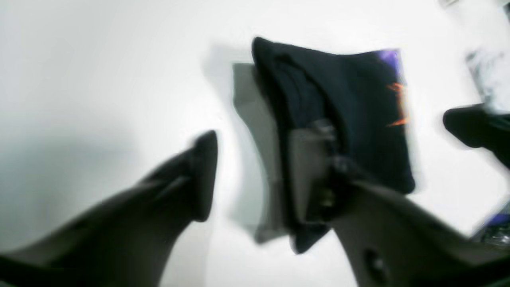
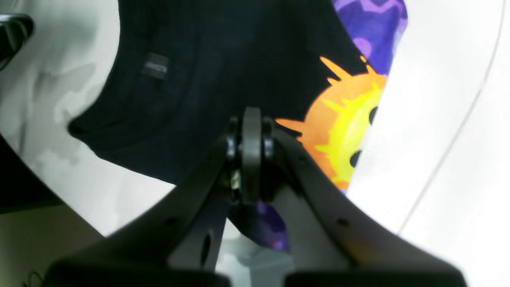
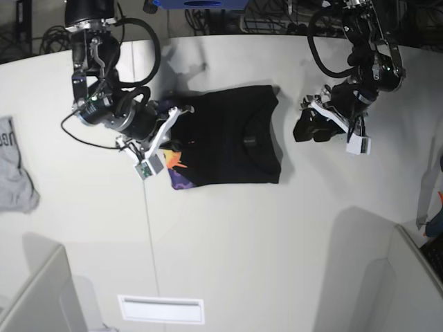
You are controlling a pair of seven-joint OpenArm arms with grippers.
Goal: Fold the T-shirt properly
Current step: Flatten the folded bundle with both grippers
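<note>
The black T-shirt (image 3: 228, 138) lies folded into a rough rectangle on the white table (image 3: 277, 235). Its sun print on purple (image 3: 174, 164) shows at the left edge. In the right wrist view the shirt (image 2: 223, 59) fills the top, with the orange-yellow sun face (image 2: 342, 127) at its right. My right gripper (image 2: 251, 159) is shut and empty above the shirt's printed edge; it also shows in the base view (image 3: 168, 135). My left gripper (image 1: 259, 175) is open and empty, blurred by motion. In the base view it (image 3: 311, 126) hovers just right of the shirt, apart from it.
A small grey garment (image 3: 14, 166) lies at the table's left edge. A white slot plate (image 3: 160, 309) sits near the front. Grey partition panels (image 3: 34, 297) stand at both front corners. Cables and a blue object (image 3: 201, 3) lie beyond the far edge.
</note>
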